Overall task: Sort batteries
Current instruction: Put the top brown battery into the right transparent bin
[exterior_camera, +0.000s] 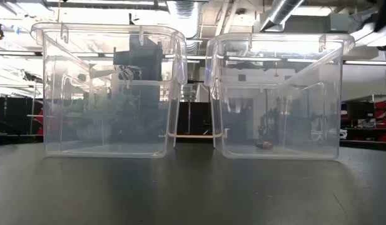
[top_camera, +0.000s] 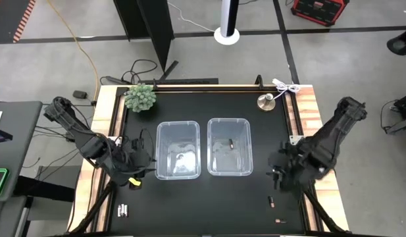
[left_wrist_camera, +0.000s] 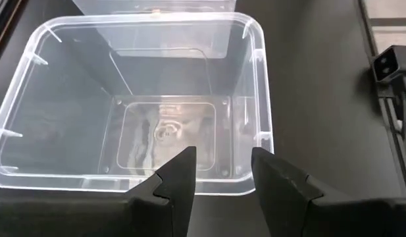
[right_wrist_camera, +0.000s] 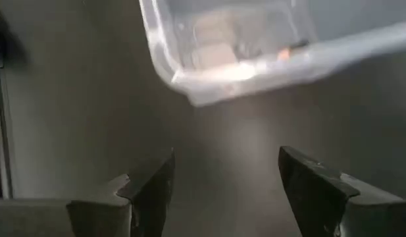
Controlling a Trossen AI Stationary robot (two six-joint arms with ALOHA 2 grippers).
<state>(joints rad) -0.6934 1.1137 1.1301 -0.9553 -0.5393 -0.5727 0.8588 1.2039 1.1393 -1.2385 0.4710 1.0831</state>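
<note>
Two clear plastic bins stand side by side mid-table: the left bin [top_camera: 177,150] and the right bin [top_camera: 229,146]. A dark battery with a copper-orange end [top_camera: 231,141] lies on the right bin's floor; it also shows in the low view [exterior_camera: 265,145]. Two silvery-white batteries [top_camera: 122,210] lie on the table near the front left. Two dark batteries [top_camera: 271,201] [top_camera: 279,221] lie near the front right. My left gripper [left_wrist_camera: 222,178] is open and empty, just left of the left bin [left_wrist_camera: 133,99]. My right gripper [right_wrist_camera: 226,184] is open and empty, right of the right bin [right_wrist_camera: 255,39].
A small green plant [top_camera: 140,97] sits at the table's far left corner. A round brass-coloured object [top_camera: 266,102] and a white cable [top_camera: 285,87] sit at the far right. A camera mount [left_wrist_camera: 393,62] stands by the front edge.
</note>
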